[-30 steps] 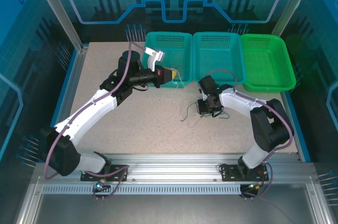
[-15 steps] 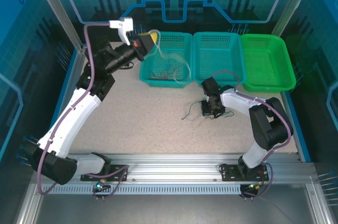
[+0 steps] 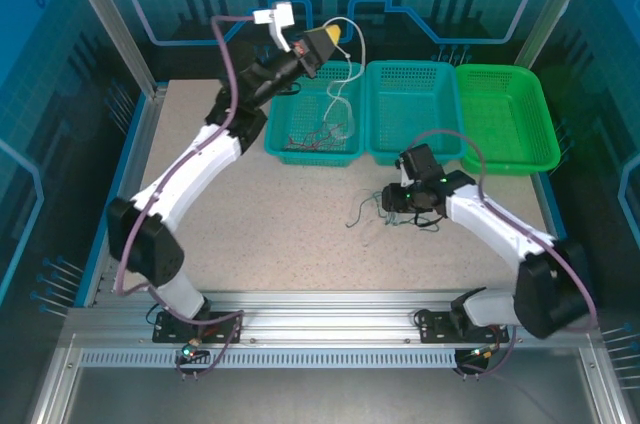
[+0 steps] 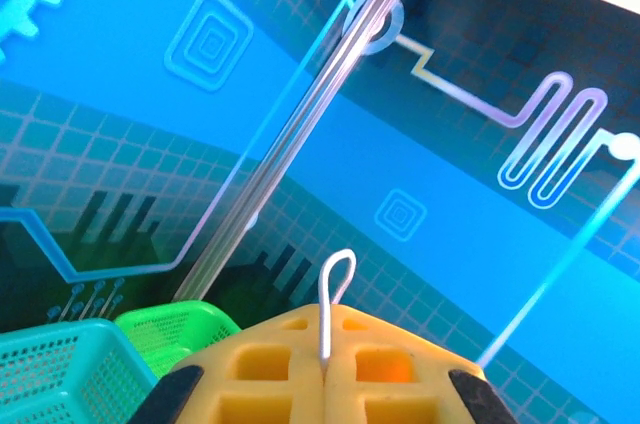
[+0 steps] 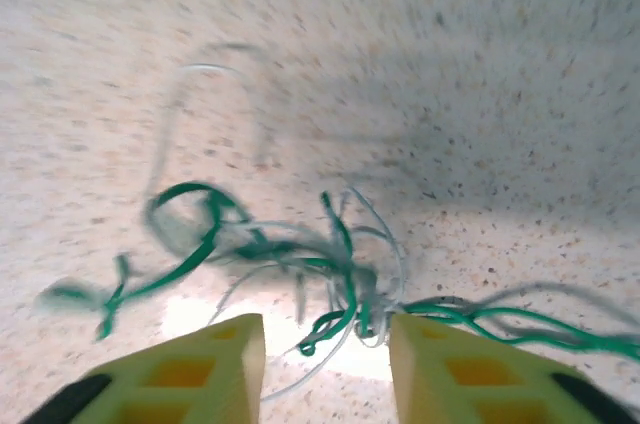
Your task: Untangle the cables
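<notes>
The left teal basket (image 3: 300,156) is holding a small heap of red and whitish cables (image 3: 322,134). The middle teal basket (image 3: 410,104) and the green basket (image 3: 505,119) are sitting beside it on the table (image 3: 260,214).

The left pincer (image 3: 330,39) is hanging high above that basket, a whitish cable (image 3: 347,69) dangling from it into the basket. The left wrist view is showing its fingers (image 4: 280,384) pressed together on this cable's loop.

The right pincer (image 3: 392,200) is hovering low over a green and whitish tangle (image 3: 362,209) on the table. Its wrist view is showing the fingers (image 5: 215,369) standing apart, gripping nothing.
</notes>
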Available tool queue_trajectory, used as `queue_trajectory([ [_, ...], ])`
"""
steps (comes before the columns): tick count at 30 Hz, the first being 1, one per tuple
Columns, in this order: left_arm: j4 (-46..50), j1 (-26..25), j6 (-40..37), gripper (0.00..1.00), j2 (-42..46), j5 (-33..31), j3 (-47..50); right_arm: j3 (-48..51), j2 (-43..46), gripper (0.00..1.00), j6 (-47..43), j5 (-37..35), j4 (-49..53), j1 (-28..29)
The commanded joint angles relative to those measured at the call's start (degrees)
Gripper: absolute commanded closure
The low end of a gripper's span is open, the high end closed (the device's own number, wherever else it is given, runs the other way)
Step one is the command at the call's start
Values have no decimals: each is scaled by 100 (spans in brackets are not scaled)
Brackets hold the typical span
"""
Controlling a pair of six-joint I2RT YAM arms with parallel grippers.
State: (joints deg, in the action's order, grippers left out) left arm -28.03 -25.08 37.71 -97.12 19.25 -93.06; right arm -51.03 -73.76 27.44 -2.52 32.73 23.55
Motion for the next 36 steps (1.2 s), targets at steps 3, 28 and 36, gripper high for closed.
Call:
queue_trajectory([
  [3,-1553,-317,282,100,-939,-185,-650,-89,1013,44,402,-178,829,-88],
  [28,2441,-1148,-1138,10,-2970,-1954,-2527,242,2840,32,586,-606,1963,-580],
  [36,3549,-1144,-1383,17,-992,-1723,-801,207,2190,32,193,368,1226,-782],
])
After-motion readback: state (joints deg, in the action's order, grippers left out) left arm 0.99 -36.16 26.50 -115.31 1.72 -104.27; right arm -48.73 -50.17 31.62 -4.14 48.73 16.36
